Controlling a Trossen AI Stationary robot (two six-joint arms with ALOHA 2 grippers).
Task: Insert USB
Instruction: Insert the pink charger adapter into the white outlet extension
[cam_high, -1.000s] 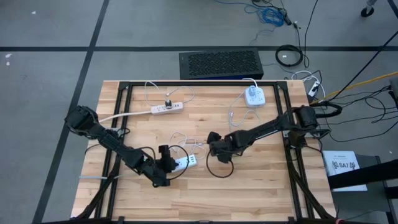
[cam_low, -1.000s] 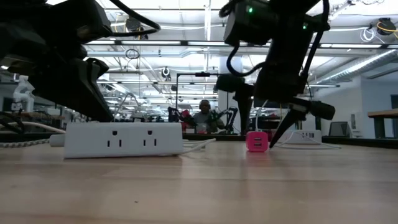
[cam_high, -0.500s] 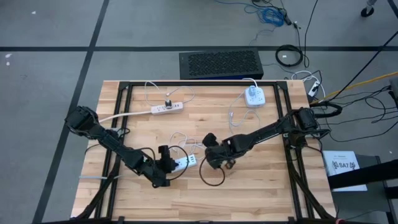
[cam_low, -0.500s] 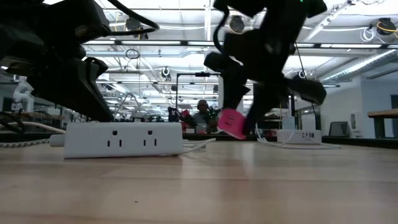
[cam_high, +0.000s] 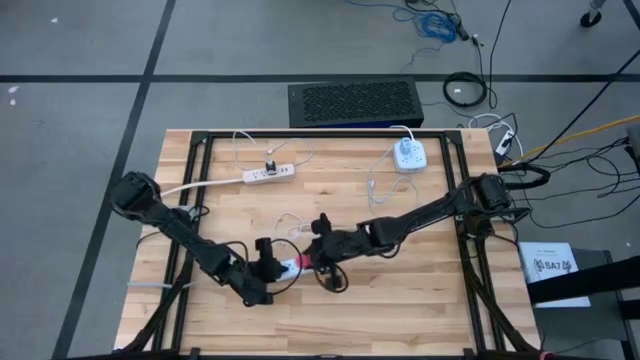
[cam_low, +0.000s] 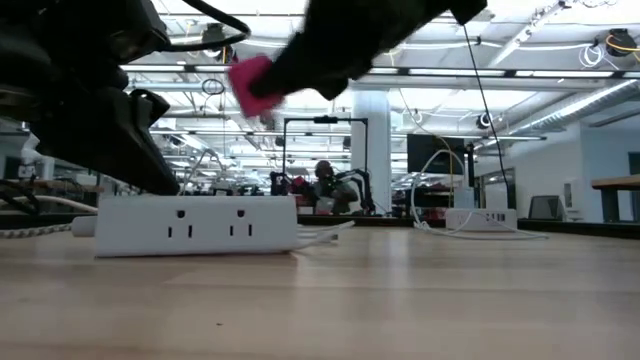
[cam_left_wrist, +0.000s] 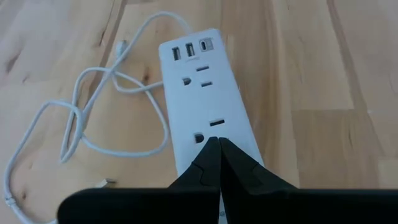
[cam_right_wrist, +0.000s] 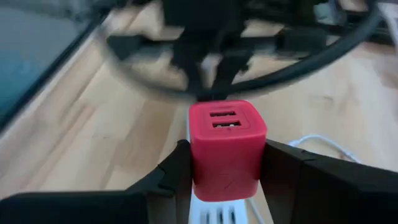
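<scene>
Pink USB charger cube (cam_right_wrist: 226, 148), with two USB ports on its face, sits clamped between the fingers of the right gripper (cam_right_wrist: 227, 163), held in the air above the front middle of the desk (cam_high: 420, 300), over the right end of a white power strip (cam_left_wrist: 208, 112). Starting at the left, the left arm reaches in from the desk's left edge and bends down toward the front, where the left gripper (cam_left_wrist: 219, 162) has its fingers pressed fully together, tips resting on the top face of the power strip, near one of its outlets. That strip lies flat on the wood, with two plug outlets and a row of small USB ports at its far end, and a thin white cable (cam_left_wrist: 81, 134) loops loosely on the desk beside it. In the low view the strip (cam_low: 195, 222) rests on the desk while the pink cube (cam_low: 252, 84) hangs above it, blurred. Just to the right, the right arm stretches from the desk's right edge across to the middle, carrying the cube (cam_high: 297, 264) close beside the left gripper. Farther back lie a second white power strip (cam_high: 268, 172) and a squarish white outlet hub (cam_high: 408, 154), well apart from both grippers.
</scene>
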